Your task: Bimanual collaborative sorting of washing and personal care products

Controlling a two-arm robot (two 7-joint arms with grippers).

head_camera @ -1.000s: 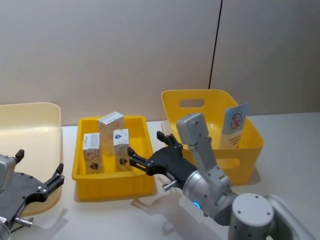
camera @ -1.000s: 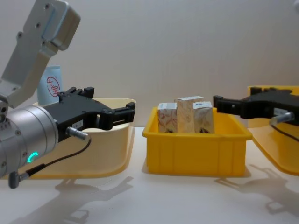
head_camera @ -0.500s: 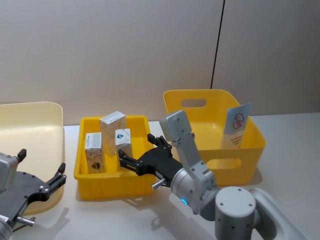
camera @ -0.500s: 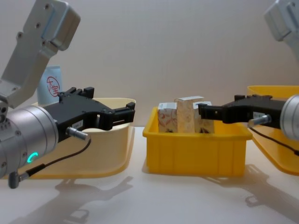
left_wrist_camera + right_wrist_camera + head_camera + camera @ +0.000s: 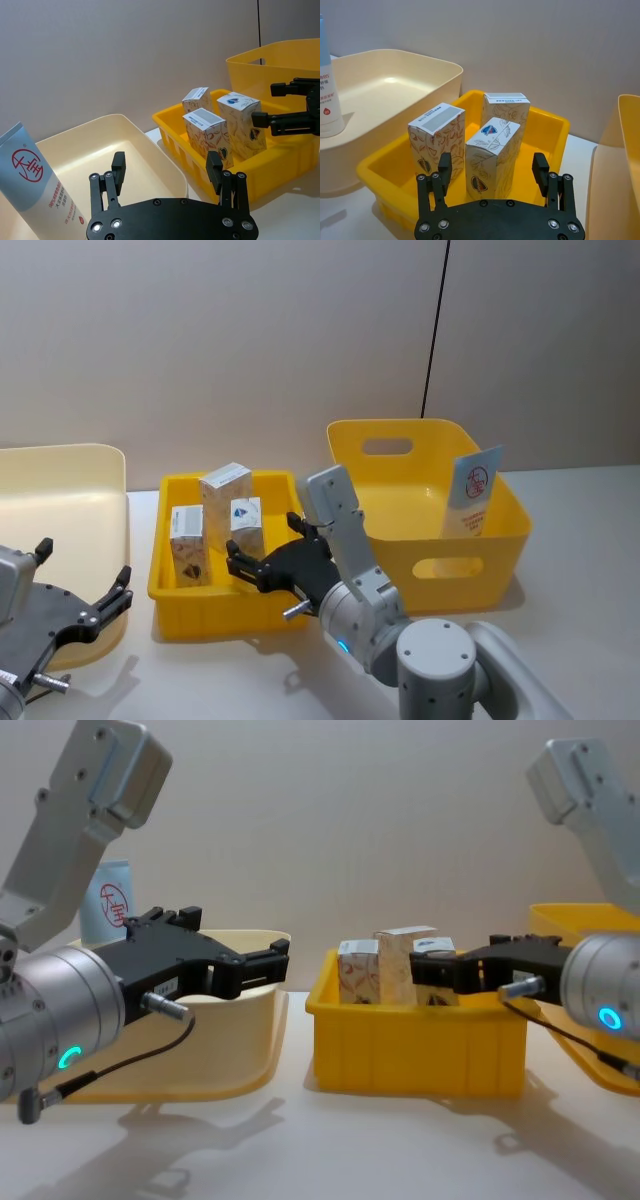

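gaping right claw (image 5: 491, 161) near the cartons (image 5: 436, 135), left claw (image 5: 166, 161) gaping, pale table (image 5: 585, 550), grey wall (image 5: 200, 340)

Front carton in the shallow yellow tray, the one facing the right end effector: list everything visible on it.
The front carton is a small pale cardboard box with orange-brown leaf print, a blue crest logo on its top flap and a dark mark low on one face. It stands upright and closed on the floor of the yellow tray, with a taller carton close behind and a matching carton beside it. The open right end effector faces it; no contact is visible.
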